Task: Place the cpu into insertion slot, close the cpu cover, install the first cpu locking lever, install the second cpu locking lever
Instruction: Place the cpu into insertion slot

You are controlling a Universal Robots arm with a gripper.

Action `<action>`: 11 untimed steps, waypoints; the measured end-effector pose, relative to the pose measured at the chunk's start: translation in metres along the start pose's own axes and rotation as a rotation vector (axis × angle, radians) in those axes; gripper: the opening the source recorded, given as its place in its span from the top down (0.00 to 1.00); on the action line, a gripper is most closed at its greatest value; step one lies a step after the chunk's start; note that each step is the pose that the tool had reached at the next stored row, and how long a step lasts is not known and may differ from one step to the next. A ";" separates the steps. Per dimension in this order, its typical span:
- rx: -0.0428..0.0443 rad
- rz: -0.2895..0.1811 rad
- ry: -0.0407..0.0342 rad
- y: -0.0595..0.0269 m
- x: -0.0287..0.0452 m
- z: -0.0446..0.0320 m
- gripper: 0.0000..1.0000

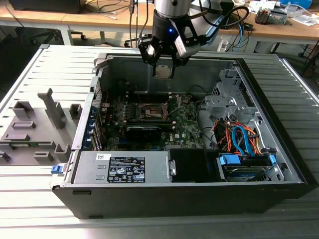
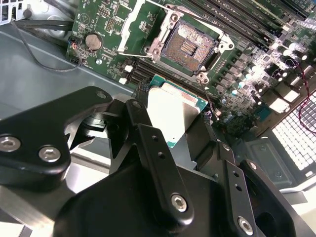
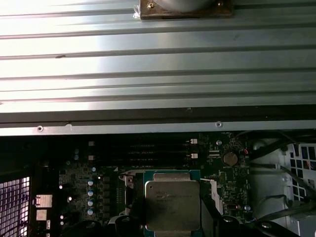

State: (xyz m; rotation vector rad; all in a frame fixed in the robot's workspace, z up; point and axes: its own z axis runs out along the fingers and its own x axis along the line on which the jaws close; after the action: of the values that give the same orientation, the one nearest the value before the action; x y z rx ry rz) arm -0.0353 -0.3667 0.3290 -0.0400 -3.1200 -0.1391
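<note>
My gripper hangs over the open computer case, above the back part of the green motherboard. It is shut on the cpu, a flat square chip with a silvery top. In the second wrist view the cpu sits between the black fingers, held in the air short of the insertion slot. The slot is a dark square socket and lies uncovered. The cpu cover, a silvery frame, stands swung up beside it. In the first wrist view the cpu hides most of the slot.
A black block lies on the board in front of the insertion slot. Orange and blue cables and a drive cage fill the exterior view's right. A power supply sits at the front. Grey fixtures stand outside the case.
</note>
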 end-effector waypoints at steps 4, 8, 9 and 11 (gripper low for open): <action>0.0000 0.000 0.0000 -0.0001 0.0000 0.0007 0.46; 0.0000 0.000 0.0000 -0.0003 0.0000 0.0019 0.46; 0.0000 0.000 0.0000 -0.0004 0.0000 0.0024 0.46; 0.0000 0.000 0.0000 -0.0005 -0.0001 0.0027 0.46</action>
State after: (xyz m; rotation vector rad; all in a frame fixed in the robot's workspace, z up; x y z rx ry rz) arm -0.0353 -0.3670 0.3263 -0.0401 -3.1200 -0.1391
